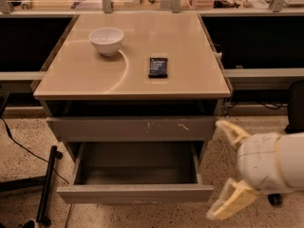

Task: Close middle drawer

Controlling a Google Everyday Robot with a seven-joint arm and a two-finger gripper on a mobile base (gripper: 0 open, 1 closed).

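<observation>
Under the scratched drawer front [95,128], the middle drawer [135,194] is pulled far out, and the gripper [217,170], held just beside its right corner with fingers [231,133] spread wide apart, is best placed flat against the front's middle and pushed straight in.

Lab-like workroom: speckled floor [21,172], cluttered benches [237,3] behind, trailing cable [29,152]; the gripper [229,169] hangs right of the middle drawer [135,194].

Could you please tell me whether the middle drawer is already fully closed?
No, the middle drawer stands pulled out with its box showing, and the open gripper is at the lower right of the view, beside the drawer front's end.
</observation>
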